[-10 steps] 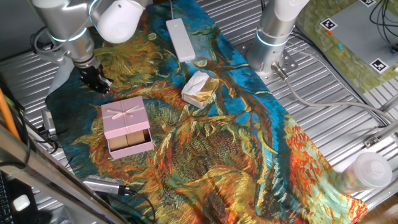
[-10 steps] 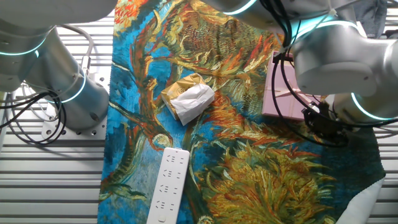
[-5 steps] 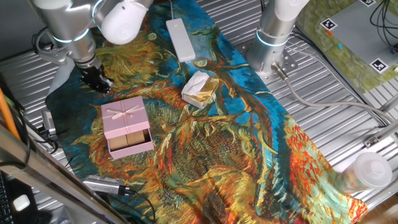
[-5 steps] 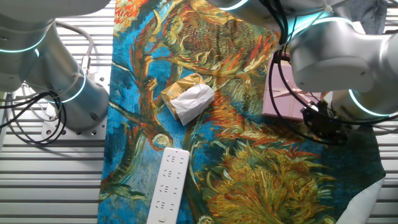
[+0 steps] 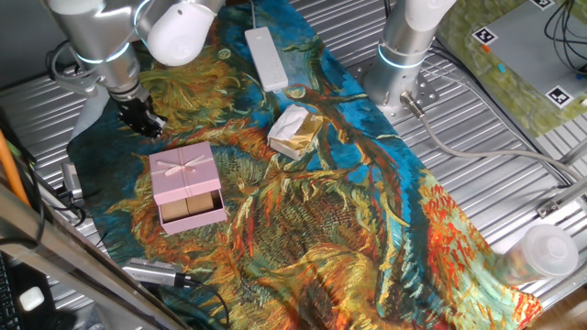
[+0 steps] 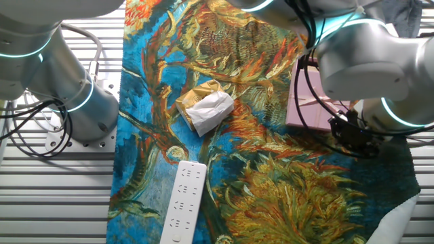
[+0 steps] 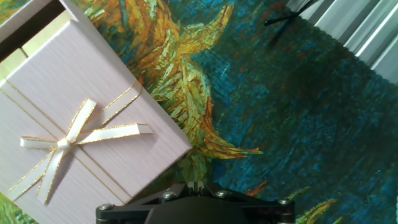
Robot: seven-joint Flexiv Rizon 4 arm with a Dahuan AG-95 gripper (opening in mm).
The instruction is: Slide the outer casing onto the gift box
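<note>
Patterned cloth (image 5: pixel 348 183); square ribboned outer casing (image 5: pixel 183 171).

Even, bright overhead light, soft shadows beside the outer casing (image 5: pixel 184 171), and the hand view's bottom edge blurs.

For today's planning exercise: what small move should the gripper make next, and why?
Probably move the gripper down behind the outer casing's far edge. The casing only partly covers the gift box, whose tan blocks still show, and the gripper sits apart from it.
</note>
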